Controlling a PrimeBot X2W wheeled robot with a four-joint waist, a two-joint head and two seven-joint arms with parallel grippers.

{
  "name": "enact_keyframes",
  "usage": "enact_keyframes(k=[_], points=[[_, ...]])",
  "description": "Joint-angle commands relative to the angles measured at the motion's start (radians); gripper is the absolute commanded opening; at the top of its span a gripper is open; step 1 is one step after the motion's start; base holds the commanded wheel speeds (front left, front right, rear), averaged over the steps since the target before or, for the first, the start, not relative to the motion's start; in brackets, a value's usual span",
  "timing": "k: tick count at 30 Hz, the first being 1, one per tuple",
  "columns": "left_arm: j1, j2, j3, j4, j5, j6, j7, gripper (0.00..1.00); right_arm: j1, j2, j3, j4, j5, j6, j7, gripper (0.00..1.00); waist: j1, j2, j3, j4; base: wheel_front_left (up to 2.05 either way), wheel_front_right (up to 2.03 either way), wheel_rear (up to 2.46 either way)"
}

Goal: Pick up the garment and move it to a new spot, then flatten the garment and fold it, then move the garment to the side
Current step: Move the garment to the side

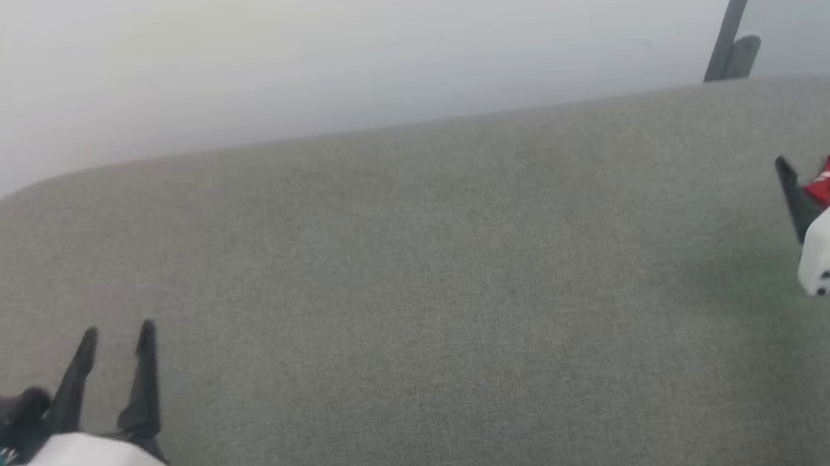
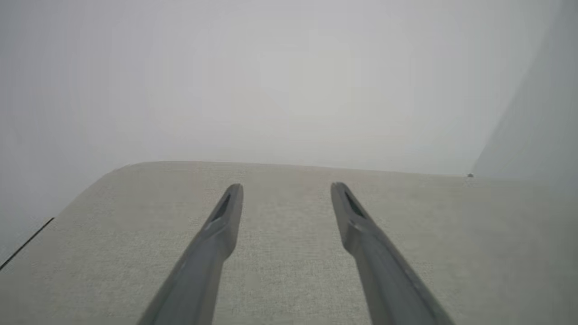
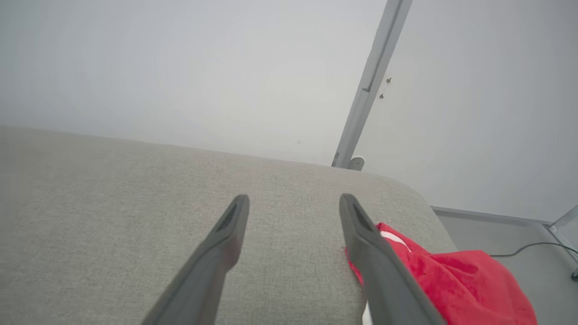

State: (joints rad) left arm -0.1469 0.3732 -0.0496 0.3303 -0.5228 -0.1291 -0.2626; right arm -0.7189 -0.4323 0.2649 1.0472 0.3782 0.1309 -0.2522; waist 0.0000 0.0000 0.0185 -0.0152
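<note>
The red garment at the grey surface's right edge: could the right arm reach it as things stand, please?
Probably yes: the open right gripper hangs just beside the red garment, with nothing between them.

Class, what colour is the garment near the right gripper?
The garment is red with white; right wrist view.

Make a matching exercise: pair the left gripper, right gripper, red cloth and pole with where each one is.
1 left gripper
2 right gripper
3 red cloth
4 pole

A behind the table's far right corner
B lying at the table's right edge
C open, beside the red cloth
D open, over bare table, lower left

Pairs: 1-D, 2-C, 3-B, 4-A
</note>
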Motion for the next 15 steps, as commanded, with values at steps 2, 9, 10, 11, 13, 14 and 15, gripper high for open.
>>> enact_keyframes(k=[2, 9, 10, 11, 13, 14, 15], points=[[0.046, -0.007, 0.043, -0.016, 0.017, -0.001, -0.002, 1.0, 0.058, 0.016, -0.019, -0.048, -0.021, 0.0, -0.012, 1.0, 0.0, 0.0, -0.029, 0.012, 0.0, 0.0, 0.0], [0.128, -0.024, 0.108, -0.049, 0.048, -0.001, -0.002, 1.0, 0.214, 0.05, -0.14, -0.273, -0.105, 0.0, -0.013, 1.0, 0.0, 0.0, -0.052, 0.02, 0.0, 0.0, 0.0], [0.138, -0.026, 0.113, -0.053, 0.052, -0.001, -0.002, 1.0, 0.242, 0.058, -0.163, -0.308, -0.119, 0.0, -0.013, 1.0, 0.0, 0.0, -0.054, 0.022, 0.0, 0.0, 0.0], [0.144, -0.028, 0.118, -0.059, 0.056, -0.001, -0.002, 1.0, 0.269, 0.068, -0.182, -0.339, -0.135, 0.0, -0.013, 1.0, 0.0, 0.0, -0.056, 0.023, 0.0, 0.0, 0.0], [0.161, -0.035, 0.125, -0.07, 0.064, -0.001, -0.002, 1.0, 0.324, 0.094, -0.218, -0.401, -0.163, 0.0, -0.013, 1.0, 0.0, 0.0, -0.06, 0.025, 0.0, 0.0, 0.0], [0.169, -0.037, 0.127, -0.074, 0.067, -0.001, -0.002, 1.0, 0.349, 0.104, -0.236, -0.429, -0.175, 0.0, -0.013, 1.0, 0.0, 0.0, -0.061, 0.026, 0.0, 0.0, 0.0], [0.176, -0.037, 0.13, -0.08, 0.069, -0.001, -0.002, 1.0, 0.375, 0.116, -0.252, -0.458, -0.188, 0.0, -0.013, 1.0, 0.0, 0.0, -0.063, 0.027, 0.0, 0.0, 0.0]])
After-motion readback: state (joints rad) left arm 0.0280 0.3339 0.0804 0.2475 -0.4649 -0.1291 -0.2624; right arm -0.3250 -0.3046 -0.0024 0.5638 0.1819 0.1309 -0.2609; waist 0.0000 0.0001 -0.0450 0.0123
